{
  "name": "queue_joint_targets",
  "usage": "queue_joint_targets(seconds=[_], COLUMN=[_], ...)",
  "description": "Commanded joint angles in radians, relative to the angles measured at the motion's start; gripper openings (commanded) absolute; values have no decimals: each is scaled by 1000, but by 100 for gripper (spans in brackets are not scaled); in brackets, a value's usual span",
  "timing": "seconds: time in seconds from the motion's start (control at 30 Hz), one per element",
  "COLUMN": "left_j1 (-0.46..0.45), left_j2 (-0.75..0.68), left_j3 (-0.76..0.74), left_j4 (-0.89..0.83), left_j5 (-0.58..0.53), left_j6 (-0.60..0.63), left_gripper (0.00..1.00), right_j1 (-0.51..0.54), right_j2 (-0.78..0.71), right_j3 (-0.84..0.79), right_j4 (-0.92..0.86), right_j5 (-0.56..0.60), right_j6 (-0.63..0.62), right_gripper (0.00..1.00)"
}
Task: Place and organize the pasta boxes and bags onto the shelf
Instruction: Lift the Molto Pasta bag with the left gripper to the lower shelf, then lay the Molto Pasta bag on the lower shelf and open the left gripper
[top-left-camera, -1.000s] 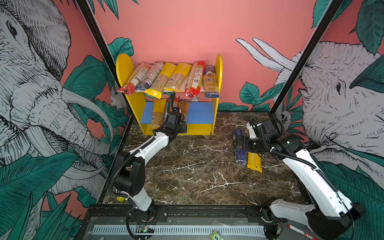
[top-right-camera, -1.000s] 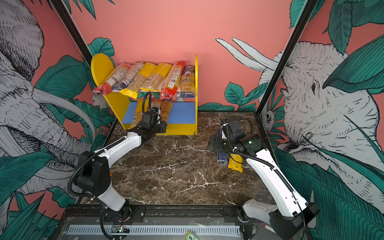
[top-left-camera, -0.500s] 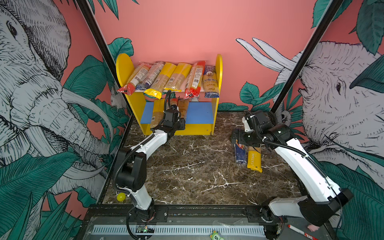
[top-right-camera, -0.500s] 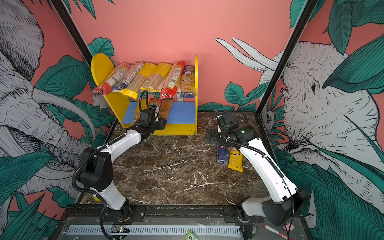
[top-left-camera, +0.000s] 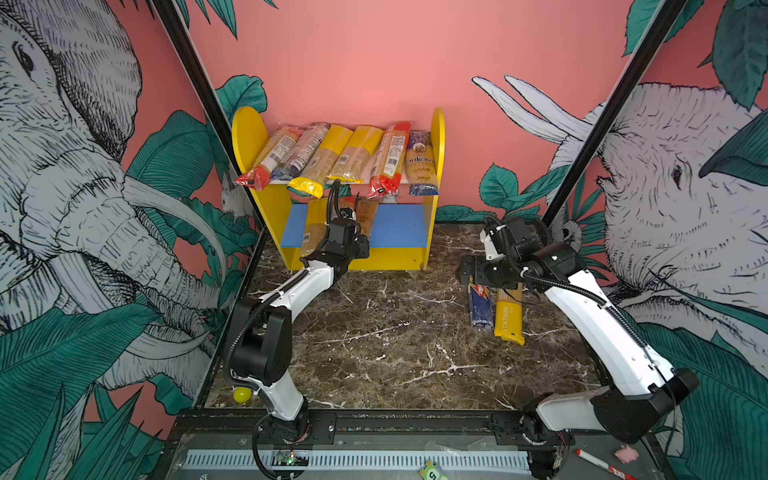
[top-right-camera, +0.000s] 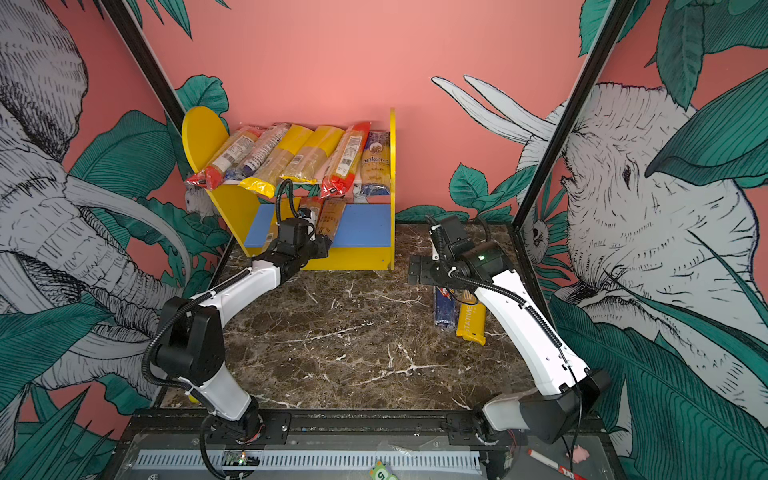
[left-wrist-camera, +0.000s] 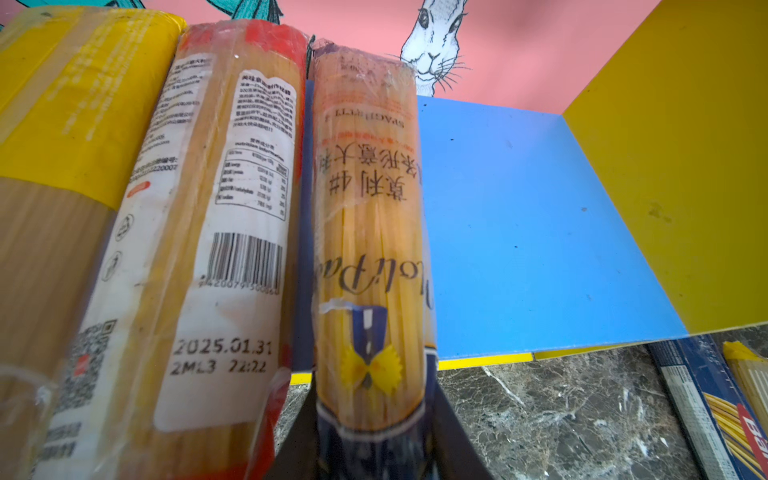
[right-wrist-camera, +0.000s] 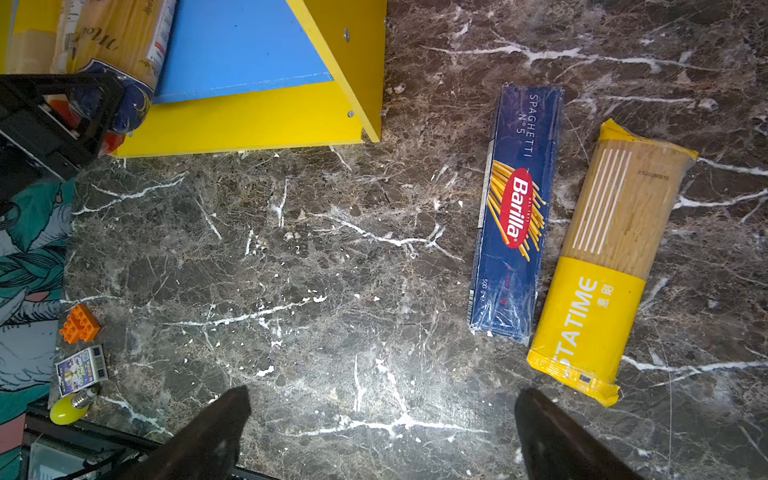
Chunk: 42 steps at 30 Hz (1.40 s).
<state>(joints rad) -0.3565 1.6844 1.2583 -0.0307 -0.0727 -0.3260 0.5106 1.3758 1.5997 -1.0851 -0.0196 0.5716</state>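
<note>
The shelf (top-left-camera: 437, 166) (top-right-camera: 392, 166) stands at the back, with several pasta bags (top-left-camera: 353, 153) lying across its upper board. On the blue lower board (left-wrist-camera: 519, 216) lie a yellow-ended bag (left-wrist-camera: 62, 124), a red-ended bag (left-wrist-camera: 216, 249) and a dark-blue-ended spaghetti bag (left-wrist-camera: 368, 208) (top-left-camera: 368, 214). My left gripper (left-wrist-camera: 374, 436) (top-left-camera: 351, 232) is shut on that last bag's near end. A dark blue Barilla box (right-wrist-camera: 515, 216) (top-left-camera: 480, 305) and a yellow bag (right-wrist-camera: 598, 282) (top-left-camera: 508, 313) lie side by side on the table. My right gripper (right-wrist-camera: 382, 399) (top-left-camera: 467, 270) hangs open beside them, holding nothing.
The right half of the lower board is bare blue. An orange toy brick (right-wrist-camera: 79, 324), a small printed box (right-wrist-camera: 81, 370) and a yellow bulb (right-wrist-camera: 68, 409) sit at the table's left front corner. Black frame posts (top-left-camera: 582, 174) flank the table.
My right gripper has drifted a little left, off the two packs on the table, staying open. The left gripper has shifted slightly at the lower board with the bag.
</note>
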Motion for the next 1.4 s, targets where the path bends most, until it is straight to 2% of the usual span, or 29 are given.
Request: queue_joint_targets(seconds=[0.0,0.4,0.83,1.07,1.1,1.23,1.27,1.37], left_j1=[10,35,148,174,174,174,174,172], left_j2=[-73,-115,-140,-128,-125,-127,-130,-143], left_j3=[-33,-140,-181,-172,-169,-165,-165,-169], left_j4=[9,11,20,25,24,31,31,26], left_j5=[-53,-148,-103,-59,-51,-2,10,43], left_j6=[-16,-36,-14,-5,-4,-5,-9,-26], left_gripper=[0,0,0,0,8,59,66,75], right_j1=[-3,-4,-4,-2,-3,-1,-1,-1], right_j2=[-9,-4,14,30,31,27,25,19], right_j3=[0,10,37,55,56,48,46,34], right_j4=[6,-2,-9,-5,-5,-7,-8,-13], right_j5=[-6,-17,-17,-13,-12,0,5,15], right_j6=[-7,-12,-4,9,12,16,16,12], right_gripper=[99,99,99,99,99,99,99,99])
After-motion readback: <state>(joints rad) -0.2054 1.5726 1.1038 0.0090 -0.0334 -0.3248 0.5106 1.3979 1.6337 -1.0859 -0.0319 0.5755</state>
